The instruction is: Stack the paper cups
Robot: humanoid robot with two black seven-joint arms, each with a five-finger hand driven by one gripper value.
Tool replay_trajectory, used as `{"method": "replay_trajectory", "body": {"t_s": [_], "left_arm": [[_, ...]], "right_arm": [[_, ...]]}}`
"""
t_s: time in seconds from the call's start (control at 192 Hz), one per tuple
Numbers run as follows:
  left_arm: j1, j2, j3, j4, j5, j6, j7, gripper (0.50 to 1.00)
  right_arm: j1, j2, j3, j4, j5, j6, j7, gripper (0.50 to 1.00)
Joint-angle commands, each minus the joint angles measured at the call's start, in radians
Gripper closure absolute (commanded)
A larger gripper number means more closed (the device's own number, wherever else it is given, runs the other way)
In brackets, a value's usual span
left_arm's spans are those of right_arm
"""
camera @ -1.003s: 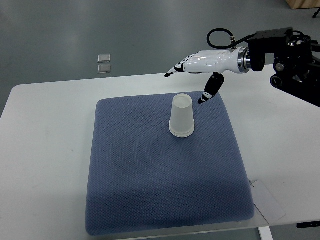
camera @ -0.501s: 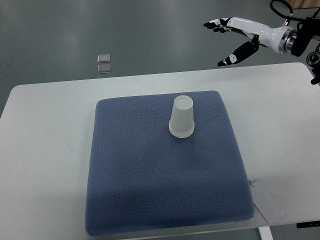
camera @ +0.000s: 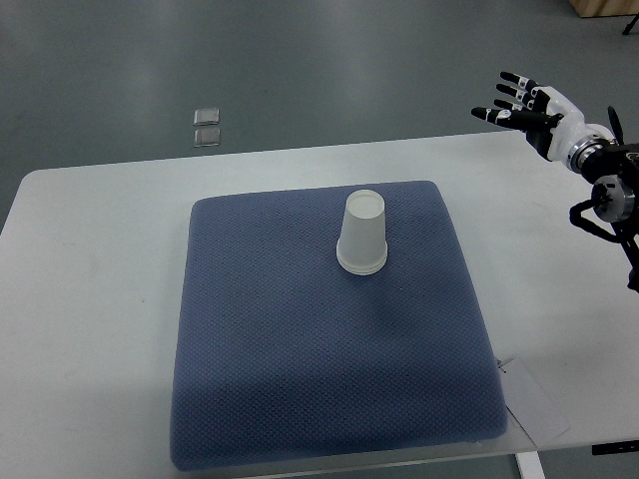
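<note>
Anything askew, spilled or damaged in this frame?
Nothing stands out. The paper cup stack stands upside down and straight on the blue mat, and the right hand is open, well clear of it.

A single top view covers the scene. The camera sits on the robot's side and looks steeply down at the white desk [camera: 110, 299] from moderate range. The blue mat [camera: 300, 379] fills the frame's centre; grey floor [camera: 300, 60] occupies the far upper band. No second view is provided.
</note>
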Motion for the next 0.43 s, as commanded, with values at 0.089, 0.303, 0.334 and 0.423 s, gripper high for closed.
{"method": "replay_trajectory", "body": {"t_s": [0.089, 0.303, 0.334, 0.423], "left_arm": [[0.0, 0.0, 0.0, 0.0, 0.0, 0.0, 0.0, 0.5], [0.0, 0.0, 0.0, 0.001, 0.0, 0.0, 0.0, 0.5], [0.0, 0.0, 0.0, 0.0, 0.0, 0.0, 0.0, 0.5], [0.0, 0.0, 0.0, 0.0, 0.0, 0.0, 0.0, 0.5]], "right_arm": [[-0.048, 0.06, 0.074, 0.002, 0.003, -0.002, 0.003, 0.581], [-0.097, 0.132, 0.124, 0.009, 0.003, 0.0, 0.019, 0.581], [-0.099, 0.136, 0.126, 0.009, 0.003, 0.001, 0.019, 0.581], [-0.102, 0.139, 0.127, 0.011, 0.003, 0.001, 0.019, 0.581]]}}
